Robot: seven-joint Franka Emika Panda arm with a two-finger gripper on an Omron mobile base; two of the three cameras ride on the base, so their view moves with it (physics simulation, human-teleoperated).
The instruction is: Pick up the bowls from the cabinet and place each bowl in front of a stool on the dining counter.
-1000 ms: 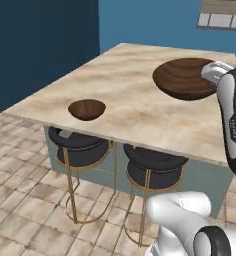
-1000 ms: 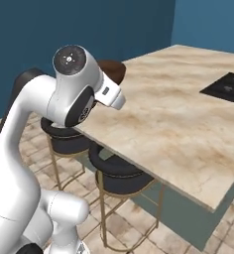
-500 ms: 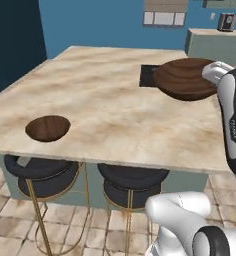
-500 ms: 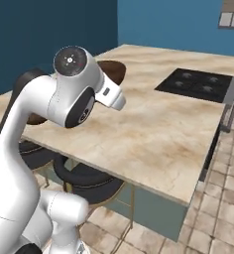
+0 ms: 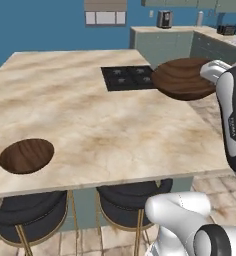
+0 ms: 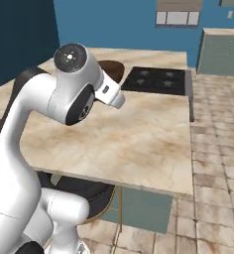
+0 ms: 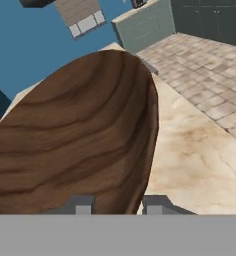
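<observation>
A wide dark wooden bowl hangs above the right side of the dining counter, beside the black cooktop. My gripper is shut on its rim. In the hand view the bowl fills the left side, its edge between the fingertips of the gripper. The arm covers most of this bowl in the right base view. A second bowl rests on the counter near its front edge, above a black stool. Another stool stands to its right. The cabinet is in view.
A narrower worktop with a toaster runs along the back wall. Tiled floor lies open to the right of the counter. The cooktop sits near the counter's far right edge.
The whole picture has shifted, so the base has moved: the counter swings left and the cooktop and back worktop come into view. The bowl stays in the gripper.
</observation>
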